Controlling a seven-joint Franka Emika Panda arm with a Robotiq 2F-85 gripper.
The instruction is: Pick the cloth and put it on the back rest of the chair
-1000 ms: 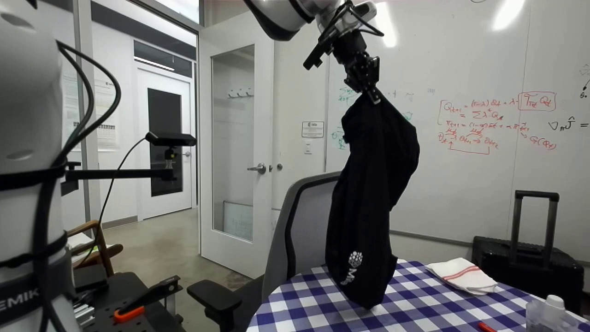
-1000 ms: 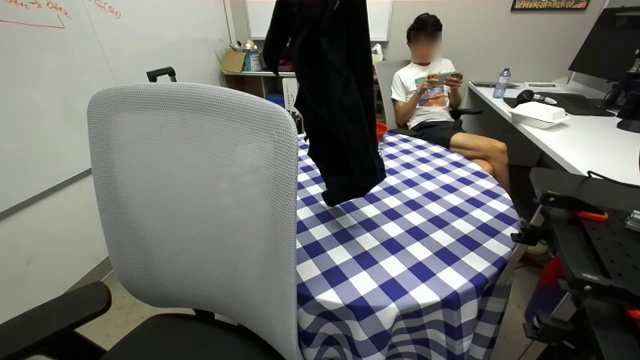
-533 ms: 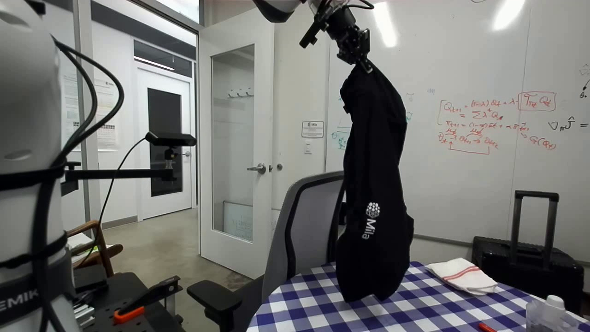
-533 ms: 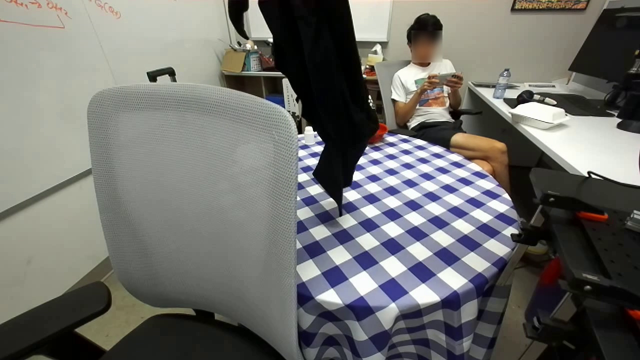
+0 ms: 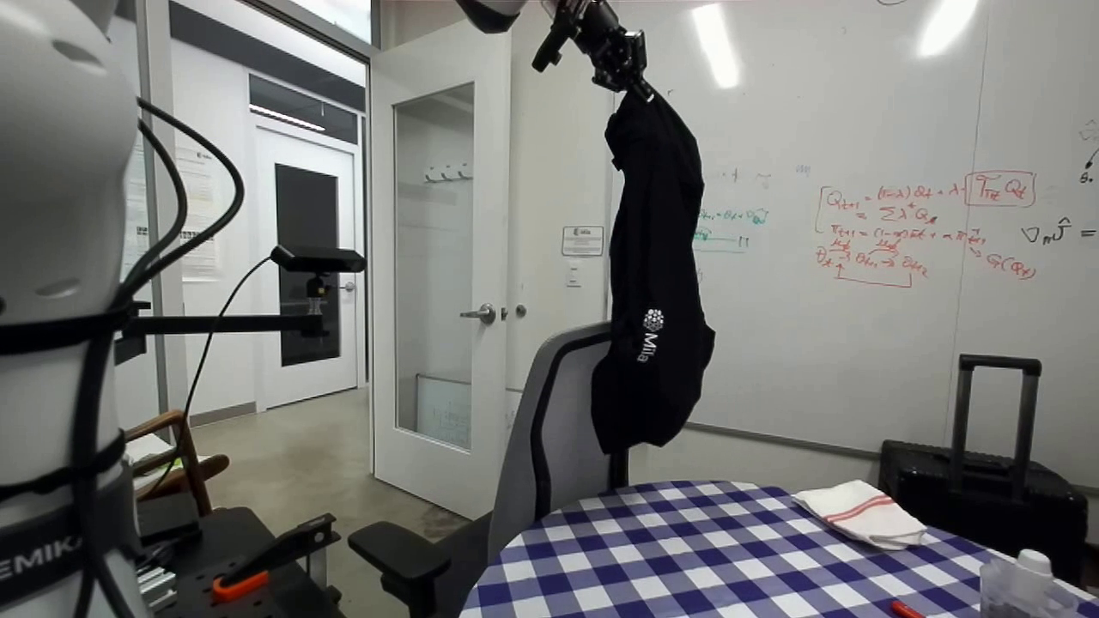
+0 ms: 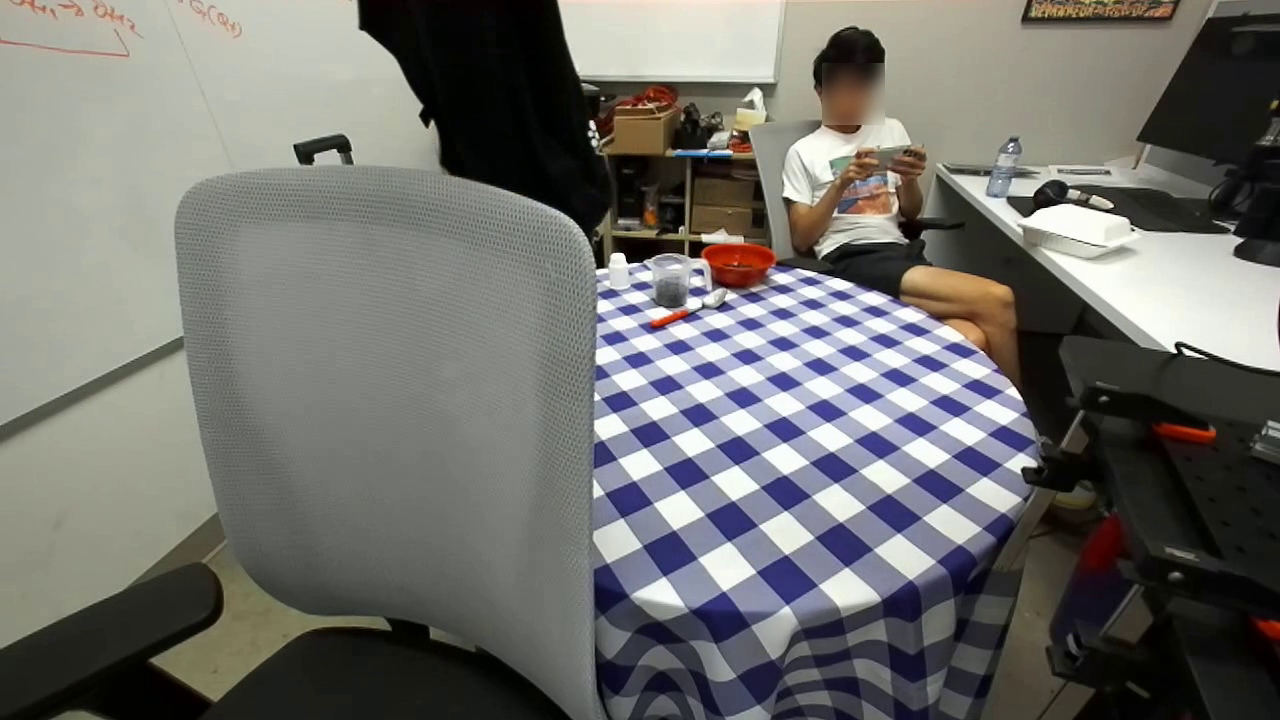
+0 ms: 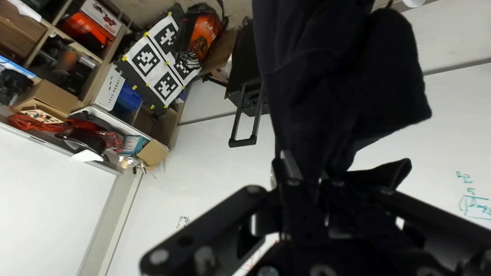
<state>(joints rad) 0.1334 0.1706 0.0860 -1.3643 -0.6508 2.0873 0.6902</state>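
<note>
Upper centre | my pincer (image 5: 641, 94) is gripping the black cloth (image 5: 657, 257) high | presumably leaving length for draping the backrest (image 5: 568, 421)

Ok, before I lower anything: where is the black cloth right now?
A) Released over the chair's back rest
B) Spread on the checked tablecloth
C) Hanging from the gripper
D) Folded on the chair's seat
C: in an exterior view the black cloth hangs from the gripper, with wall showing between its lower end and the checked tablecloth.
</note>
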